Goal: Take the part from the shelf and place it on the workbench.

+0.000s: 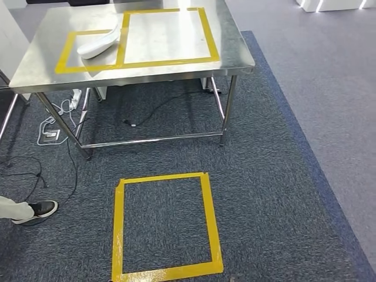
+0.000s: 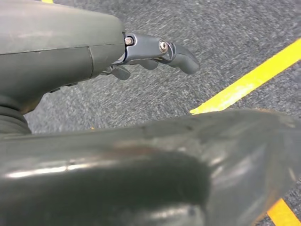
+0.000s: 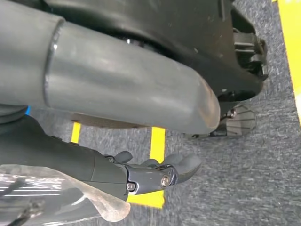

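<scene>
Part (image 1: 98, 43) | white, curved, lying on steel counter (image 1: 230, 50) inside left yellow tape frame, long axis slanting toward far right | left robot hand (image 2: 156, 54) hanging over carpet, fingers loosely extended, empty | right robot hand (image 3: 156, 172) likewise empty | part well ahead, left side nearer.

A robot test lab or demo workshop was pretty clearly shown: a stainless steel workbench (image 1: 40, 64) marked with yellow tape outlines (image 1: 168, 35), grey carpet (image 1: 275, 194) taped with a yellow square (image 1: 166, 226) beneath the hanging hands, loose cables (image 1: 53, 126) left underneath.
</scene>
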